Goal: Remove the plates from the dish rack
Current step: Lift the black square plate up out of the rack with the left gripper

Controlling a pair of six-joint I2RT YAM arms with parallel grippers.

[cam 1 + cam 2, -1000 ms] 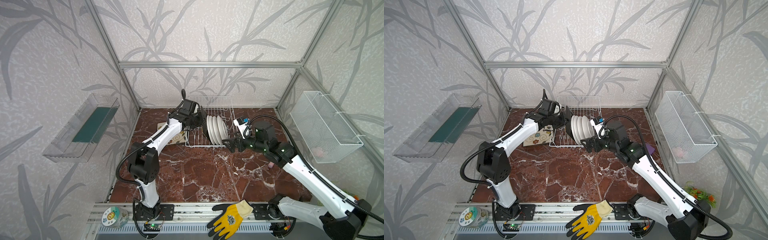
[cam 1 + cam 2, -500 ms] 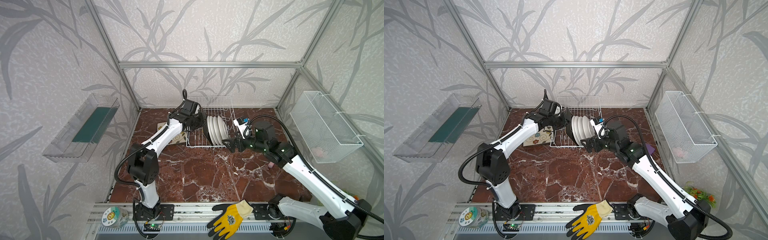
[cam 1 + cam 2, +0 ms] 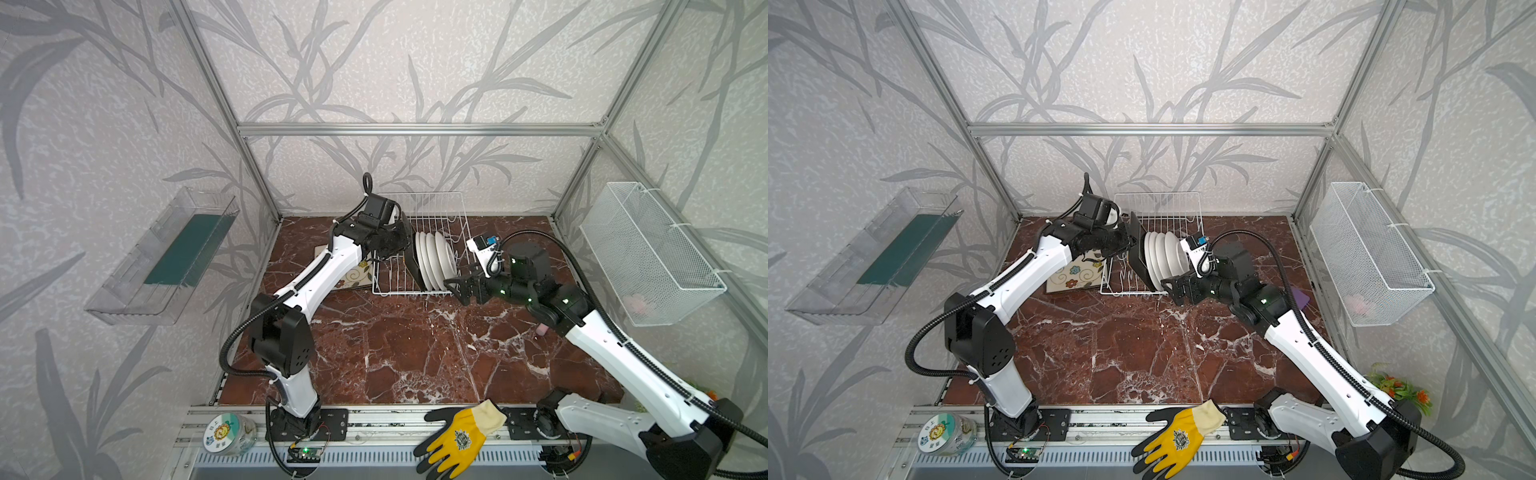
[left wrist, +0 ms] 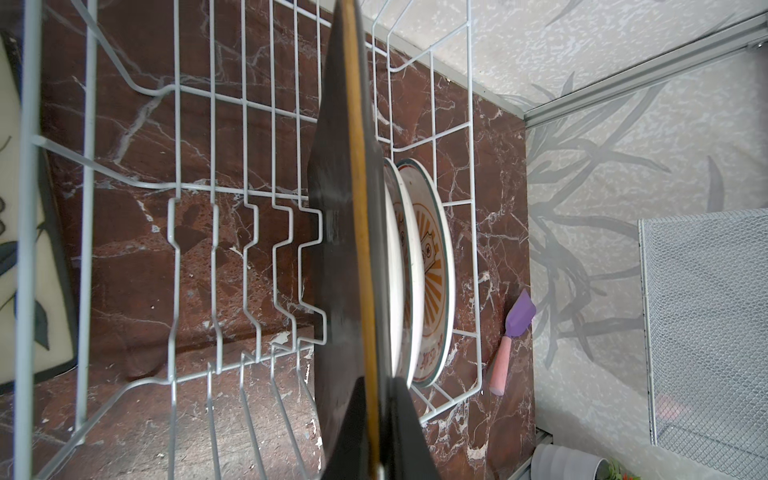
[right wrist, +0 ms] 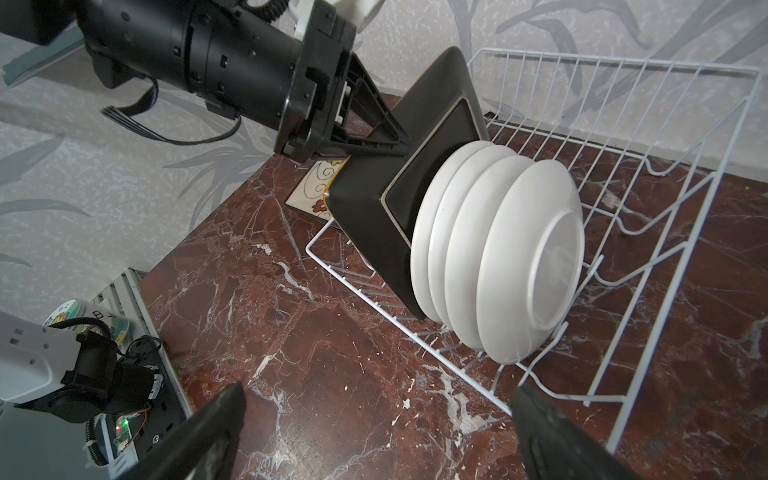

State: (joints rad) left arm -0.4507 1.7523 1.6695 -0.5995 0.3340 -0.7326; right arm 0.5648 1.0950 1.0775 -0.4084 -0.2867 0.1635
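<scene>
While our left gripper (image 5: 400, 140) clamps the rim of the square plate (image 5: 365, 208), likely stiff, slick, breakable, our right gripper (image 3: 456, 286) gapes empty before the round plates (image 5: 519, 257).

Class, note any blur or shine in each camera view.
Left wrist view: the held square plate blurs near the lens, as does the dish rack's nearest rim. Right wrist view: the right gripper's fingers are out of focus; round plates gleam softly. Both top views: sharp, evenly lit.
</scene>
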